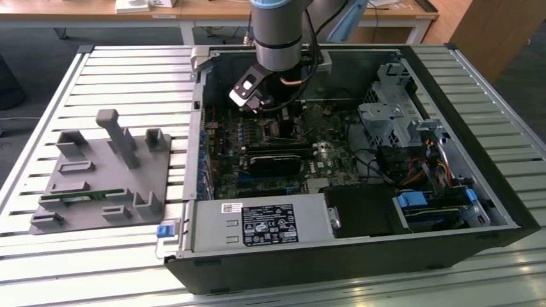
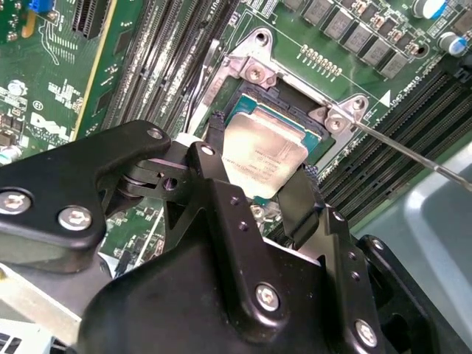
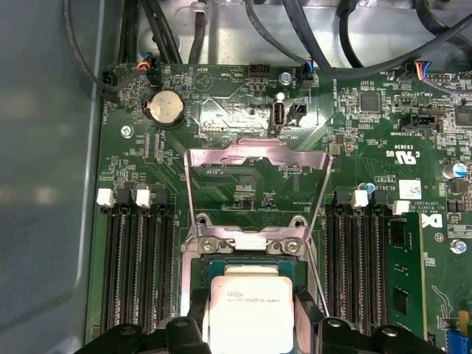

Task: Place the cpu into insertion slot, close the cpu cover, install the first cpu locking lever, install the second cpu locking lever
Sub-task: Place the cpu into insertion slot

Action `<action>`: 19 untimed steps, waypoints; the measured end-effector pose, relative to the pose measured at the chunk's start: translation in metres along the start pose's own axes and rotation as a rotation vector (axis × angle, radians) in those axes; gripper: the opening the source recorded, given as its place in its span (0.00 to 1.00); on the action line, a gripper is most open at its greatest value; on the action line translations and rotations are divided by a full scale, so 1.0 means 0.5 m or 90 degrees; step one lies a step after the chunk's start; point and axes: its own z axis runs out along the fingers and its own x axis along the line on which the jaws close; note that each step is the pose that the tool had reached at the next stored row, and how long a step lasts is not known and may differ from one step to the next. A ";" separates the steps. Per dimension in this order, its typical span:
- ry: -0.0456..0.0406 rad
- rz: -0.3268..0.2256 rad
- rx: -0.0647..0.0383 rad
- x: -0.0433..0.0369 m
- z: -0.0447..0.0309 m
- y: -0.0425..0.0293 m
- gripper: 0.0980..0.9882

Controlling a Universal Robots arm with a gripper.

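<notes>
First, the exterior view: an open computer case (image 1: 358,256) lies on its side on a slatted metal table (image 1: 128,70), filling the table's half on the exterior view's right. A grey moulded fixture (image 1: 102,176) sits near the table's edge on the exterior view's left. The robot arm (image 1: 277,25) reaches down into the case, and its hand (image 1: 260,102) hangs just above the green motherboard (image 1: 256,166).

Next, the second wrist view: the black hand (image 2: 262,147) is clamped on the cpu (image 2: 258,168), one finger (image 2: 214,136) against one edge and the other against the opposite edge. The pale silvery chip sits directly over the insertion slot (image 2: 254,70), whose silver rim and dark inner edge show around it. Whether the chip is fully seated cannot be told.

Last, the first wrist view: the cpu (image 3: 247,313) is held between the fingers over the insertion slot (image 3: 247,243). The cpu cover (image 3: 258,155) is swung open and stands tilted up from the board beyond the slot. Thin wire locking levers (image 3: 189,193) run along both sides of the cover, unlatched.
</notes>
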 end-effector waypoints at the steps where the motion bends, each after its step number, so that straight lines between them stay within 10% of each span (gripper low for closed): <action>1: -0.0001 0.000 0.000 0.000 0.002 0.000 0.50; 19: 0.0006 0.000 -0.001 0.001 0.012 -0.002 0.58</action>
